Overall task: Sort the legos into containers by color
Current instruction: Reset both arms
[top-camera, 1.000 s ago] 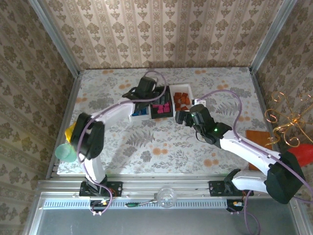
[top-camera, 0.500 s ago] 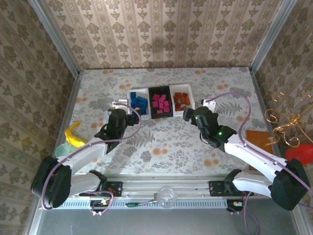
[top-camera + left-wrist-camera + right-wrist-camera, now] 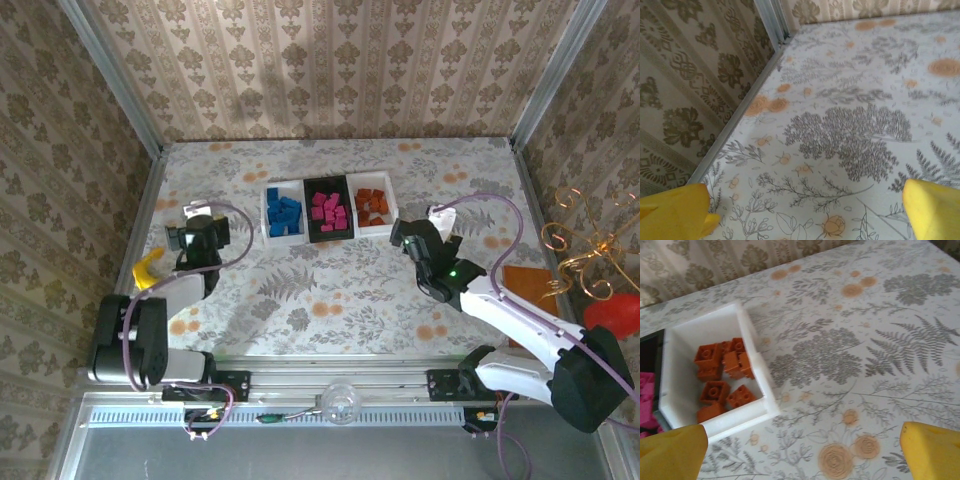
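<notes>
Three containers stand joined in a row at the back middle. The left white tray (image 3: 266,222) holds blue legos (image 3: 284,213), the black tray (image 3: 309,215) holds pink legos (image 3: 330,209), and the right white tray (image 3: 389,207) (image 3: 752,390) holds orange legos (image 3: 372,205) (image 3: 722,375). My left gripper (image 3: 197,232) (image 3: 805,215) hangs open over bare cloth near the table's left edge, with nothing between its yellow fingertips (image 3: 675,210). My right gripper (image 3: 412,238) (image 3: 800,452) is open and empty, just right of and nearer than the orange tray.
A yellow banana toy (image 3: 148,272) lies at the left edge beside the left arm. A metal rail (image 3: 740,110) borders the table on the left. A brown board lies on the table at its right edge; off that edge sit a gold wire ornament (image 3: 590,250) and a red object (image 3: 615,312).
The left arm has swung back from over the containers to the left side of the table. The right gripper has drawn back a little to the right. Both stayed open.
</notes>
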`<action>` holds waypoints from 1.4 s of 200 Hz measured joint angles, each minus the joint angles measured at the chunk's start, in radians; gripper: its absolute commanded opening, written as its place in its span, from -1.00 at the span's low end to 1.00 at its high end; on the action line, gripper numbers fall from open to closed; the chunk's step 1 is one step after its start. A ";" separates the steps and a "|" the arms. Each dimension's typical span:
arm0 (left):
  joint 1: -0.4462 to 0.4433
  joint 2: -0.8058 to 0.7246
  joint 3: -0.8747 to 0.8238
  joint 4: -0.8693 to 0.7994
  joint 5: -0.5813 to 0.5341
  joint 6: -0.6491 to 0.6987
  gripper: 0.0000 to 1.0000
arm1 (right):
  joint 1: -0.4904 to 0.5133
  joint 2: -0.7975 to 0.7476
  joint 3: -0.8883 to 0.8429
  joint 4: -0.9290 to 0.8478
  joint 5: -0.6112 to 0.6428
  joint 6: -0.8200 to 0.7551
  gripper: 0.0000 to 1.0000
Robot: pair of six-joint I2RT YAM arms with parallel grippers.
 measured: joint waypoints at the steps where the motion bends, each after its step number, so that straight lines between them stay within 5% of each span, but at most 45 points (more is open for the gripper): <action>1: 0.000 0.004 0.000 0.003 0.002 0.002 1.00 | -0.002 -0.001 -0.002 0.000 0.001 0.000 1.00; 108: 0.124 0.169 -0.095 0.310 0.341 0.072 1.00 | -0.251 -0.093 -0.264 0.391 -0.137 -0.370 1.00; 154: 0.108 0.170 -0.112 0.377 0.264 0.050 1.00 | -0.384 -0.052 -0.264 0.509 -0.175 -0.473 1.00; 229: 0.105 0.170 -0.112 0.389 0.261 0.050 1.00 | -0.482 0.370 -0.264 0.803 -0.384 -0.556 1.00; 280: 0.105 0.170 -0.112 0.392 0.261 0.050 1.00 | -0.525 0.413 -0.267 0.922 -0.510 -0.559 1.00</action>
